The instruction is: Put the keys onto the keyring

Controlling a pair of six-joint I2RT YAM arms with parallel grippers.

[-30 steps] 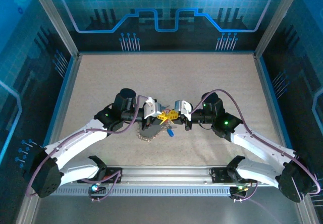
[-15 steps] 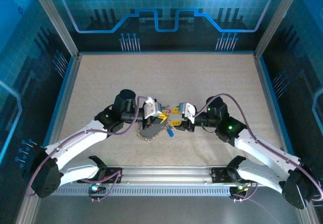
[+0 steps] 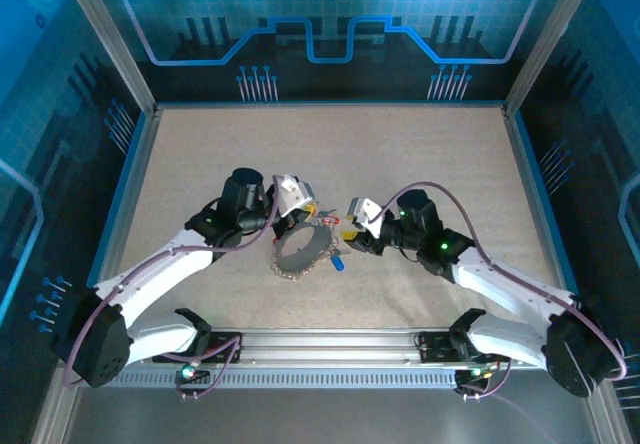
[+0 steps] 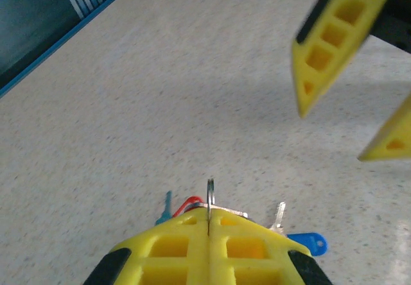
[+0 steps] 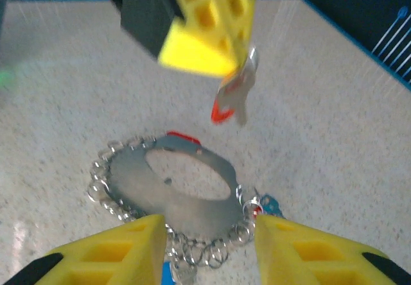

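Left gripper (image 4: pixel 209 219) pinches keys (image 5: pixel 236 94); right wrist view: keyring (image 5: pixel 138 185) flat below.

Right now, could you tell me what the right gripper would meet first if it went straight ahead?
The right gripper would probably reach the left gripper or its keys first, though depth is unclear.

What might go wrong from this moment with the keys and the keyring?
1. The left end effector grips the keys by a thin metal edge only; they dangle and might slip or swing.
2. The open right end effector hovers well above the keyring, which lies flat on the table; closing there would catch only air instead of the ring.
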